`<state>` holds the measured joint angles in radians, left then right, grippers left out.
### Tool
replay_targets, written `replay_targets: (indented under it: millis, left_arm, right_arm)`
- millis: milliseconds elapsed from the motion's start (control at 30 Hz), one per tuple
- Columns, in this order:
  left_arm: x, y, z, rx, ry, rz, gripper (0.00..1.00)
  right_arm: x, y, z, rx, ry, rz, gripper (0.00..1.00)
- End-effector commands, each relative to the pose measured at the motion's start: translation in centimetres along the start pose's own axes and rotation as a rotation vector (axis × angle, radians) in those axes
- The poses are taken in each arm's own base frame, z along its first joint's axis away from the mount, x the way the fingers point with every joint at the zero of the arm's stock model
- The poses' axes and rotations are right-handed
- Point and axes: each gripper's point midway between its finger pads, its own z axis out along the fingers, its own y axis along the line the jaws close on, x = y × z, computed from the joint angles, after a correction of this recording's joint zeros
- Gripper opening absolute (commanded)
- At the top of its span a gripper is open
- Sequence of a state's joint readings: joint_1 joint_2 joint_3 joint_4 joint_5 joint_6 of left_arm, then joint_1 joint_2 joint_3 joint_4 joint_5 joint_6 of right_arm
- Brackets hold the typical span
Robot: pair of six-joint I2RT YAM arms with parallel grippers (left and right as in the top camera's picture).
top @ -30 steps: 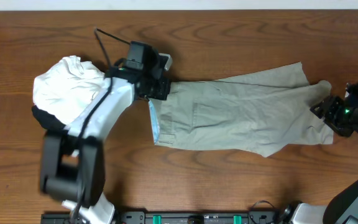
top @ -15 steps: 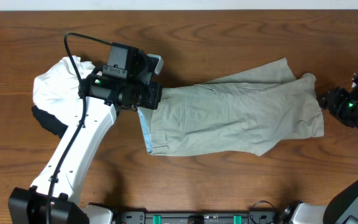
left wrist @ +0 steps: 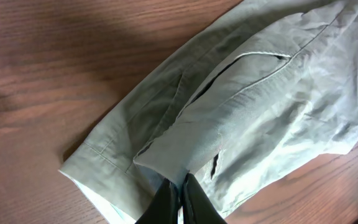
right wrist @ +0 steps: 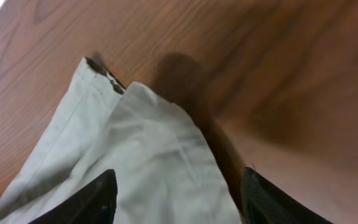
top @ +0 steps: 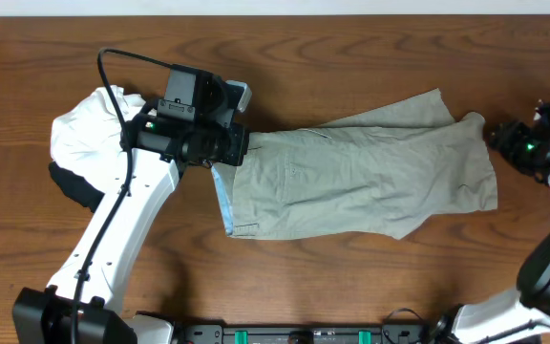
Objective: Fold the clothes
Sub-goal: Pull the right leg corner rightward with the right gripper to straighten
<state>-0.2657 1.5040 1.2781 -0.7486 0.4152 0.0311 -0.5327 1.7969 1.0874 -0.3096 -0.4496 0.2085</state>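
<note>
The khaki trousers (top: 361, 182) lie stretched across the middle of the bench (top: 351, 57), one leg roughly over the other, so a lengthwise fold looks done, though wrinkled. The left gripper (left wrist: 180, 186) has its jaws clenched on a pinch of cloth near the waistband at the left end. The right gripper (right wrist: 176, 193) is released, jaws spread over the hem at the right. Crosswise folds are left, I judge, and the white garment (top: 98, 134) sits heaped at upper left.

White pile (top: 89, 129) left, open table (top: 351, 277) in front
</note>
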Motion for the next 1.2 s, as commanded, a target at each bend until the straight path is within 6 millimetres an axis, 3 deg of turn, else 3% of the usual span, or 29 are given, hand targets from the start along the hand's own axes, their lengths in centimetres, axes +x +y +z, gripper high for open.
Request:
replay_targets:
  millis: [0,100,233,533,667,867,933,967,1000,1033,1167]
  left_arm:
    - [-1.0,-0.2,-0.9,-0.007,-0.040,0.016,0.06]
    - [-1.0,-0.2,-0.9,-0.007,-0.040,0.016,0.06]
    - [-1.0,-0.2,-0.9,-0.007,-0.039,0.016,0.06]
    - [-1.0,-0.2,-0.9,-0.007,-0.039,0.016,0.06]
    - [-1.0,-0.2,-0.9,-0.007,-0.039,0.016,0.06]
    - [-1.0,-0.2,-0.9,-0.008,-0.039,0.016,0.06]
    - [-1.0,-0.2,-0.9,-0.008,-0.039,0.016,0.06]
    - [-1.0,-0.2,-0.9,-0.008,-0.038,0.016,0.06]
    - [-1.0,-0.2,-0.9,-0.008,-0.038,0.016,0.06]
    - [-1.0,-0.2,-0.9,-0.008,-0.038,0.016,0.06]
    - [-1.0,-0.2,-0.9,-0.008,-0.039,0.016,0.06]
  right_arm:
    - [0.8,1.3,2.8,-0.088,0.049,0.002,0.67]
    - [0.9,1.5,4.5,-0.123,0.052,0.030,0.77]
    - [0.2,2.1,6.0,-0.183,0.025,0.053,0.78]
    - [-1.1,4.4,5.6,-0.319,-0.019,0.001,0.52]
    - [-1.0,5.5,5.1,-0.393,-0.008,-0.008,0.32]
    - [-1.3,5.2,4.4,-0.426,-0.008,0.016,0.18]
    - [-1.5,4.8,4.1,-0.427,-0.011,0.035,0.17]
    - [-1.6,4.6,4.0,-0.431,-0.013,0.040,0.22]
    - [-1.6,4.4,3.9,-0.431,-0.013,0.044,0.38]
    - [-1.6,4.2,3.9,-0.428,-0.012,0.050,0.47]
    - [-1.5,3.4,4.3,-0.376,-0.013,0.058,0.52]
